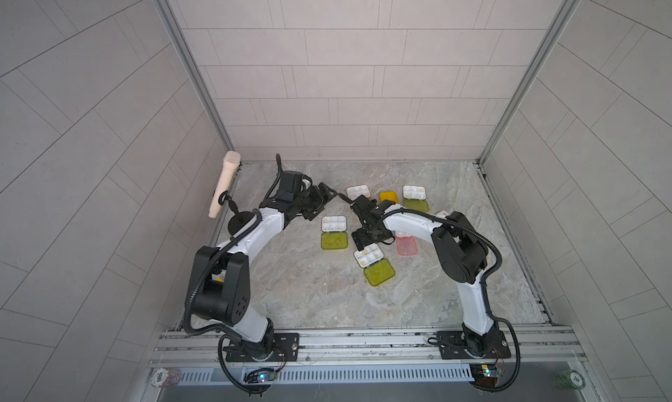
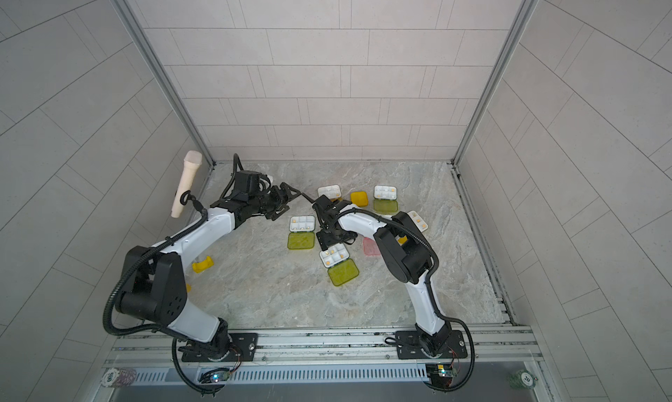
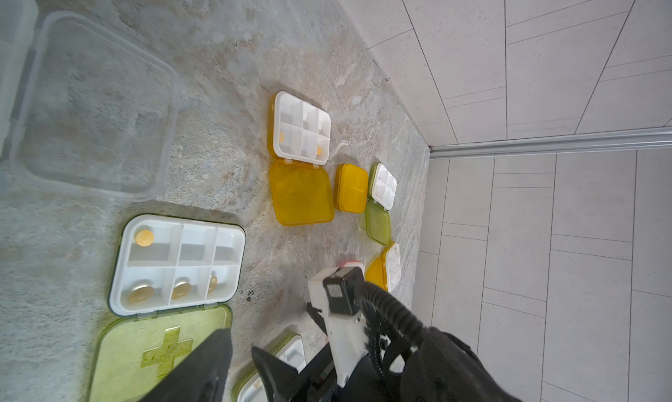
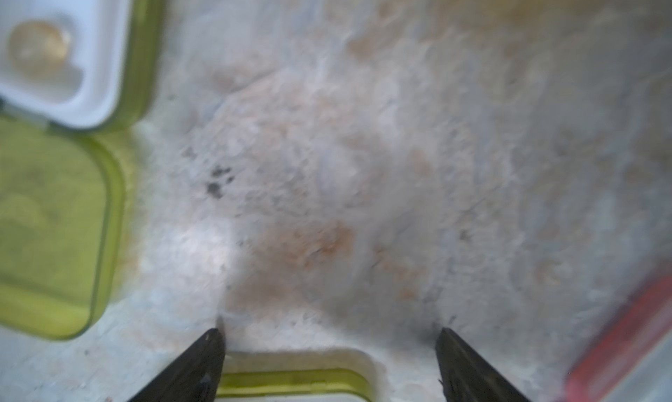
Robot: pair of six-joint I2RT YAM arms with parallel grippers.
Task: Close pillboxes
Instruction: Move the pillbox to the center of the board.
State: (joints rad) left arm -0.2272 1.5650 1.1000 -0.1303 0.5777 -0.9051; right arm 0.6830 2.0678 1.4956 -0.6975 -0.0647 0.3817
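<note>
Plastic this thin is light and slick: the pillboxes (image 1: 334,223) lie scattered over the stone tabletop (image 1: 291,291) between the two arms, and any of them would likely skate sideways under a push. The trays look stiff, while the translucent lids flex on a narrow hinge, so the sensible hold is a lid's free edge, opposite the hinge, folded over and pressed straight down until it snaps. Only the small orange pillbox (image 3: 351,188) is shut. The yellow-green pillbox (image 3: 178,265) large in the left wrist view lies open, its lid (image 3: 160,345) flat beside the tray: four tan tablets (image 3: 143,238) fill four compartments, two are empty. The open orange pillbox (image 3: 302,127) shows at least two small pills (image 3: 282,138); tipping either box would spill them. A clear lid (image 3: 91,109) lies flat as well. The right gripper (image 4: 328,331) hangs low over bare stone, fingers spread wide and grasping nothing, a second yellow-green pillbox (image 4: 291,378) just at its tips and a pink lid (image 1: 406,246) near. The left gripper (image 3: 240,345) has its fingers parted, empty
</note>
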